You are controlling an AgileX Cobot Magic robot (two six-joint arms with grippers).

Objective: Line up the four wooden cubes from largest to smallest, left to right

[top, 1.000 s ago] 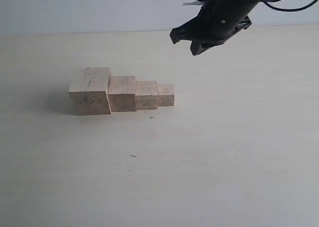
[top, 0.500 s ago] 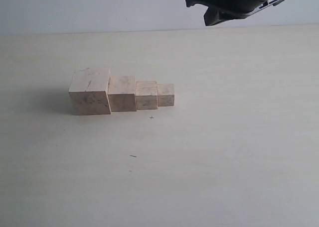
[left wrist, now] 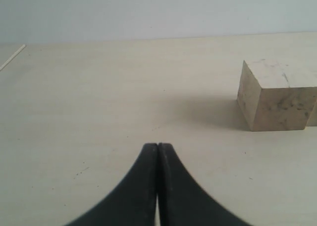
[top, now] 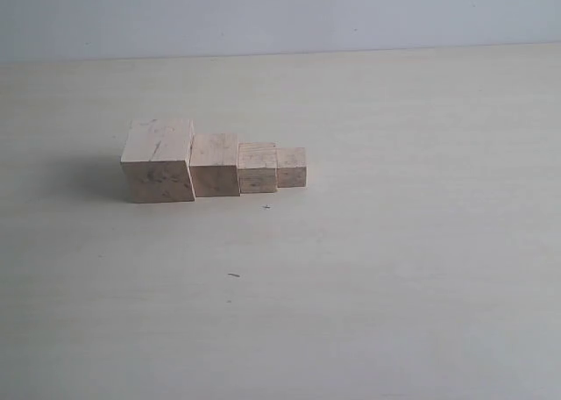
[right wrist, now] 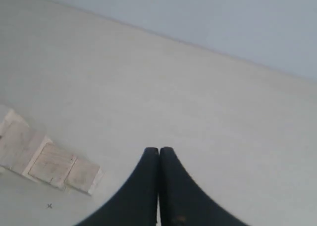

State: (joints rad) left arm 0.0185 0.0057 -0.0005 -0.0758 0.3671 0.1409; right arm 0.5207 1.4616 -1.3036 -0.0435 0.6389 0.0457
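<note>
Four pale wooden cubes stand side by side in a touching row on the table in the exterior view: the largest cube [top: 159, 160] with dark scribbles at the left, then the second cube [top: 216, 164], the third cube [top: 258, 167] and the smallest cube [top: 292, 167] at the right. Neither arm shows in the exterior view. My left gripper [left wrist: 158, 146] is shut and empty, low over the table, with the largest cube [left wrist: 277, 94] off to one side. My right gripper [right wrist: 159, 150] is shut and empty, high above the table, with the smaller cubes [right wrist: 52, 164] seen below.
The pale table [top: 394, 242] spreads around the row, with small dark specks [top: 233, 275] in front of it. A light wall [top: 263, 14] backs the table's far edge.
The right arm has risen up and away to the upper right and left the exterior view. The row of cubes has not moved.
</note>
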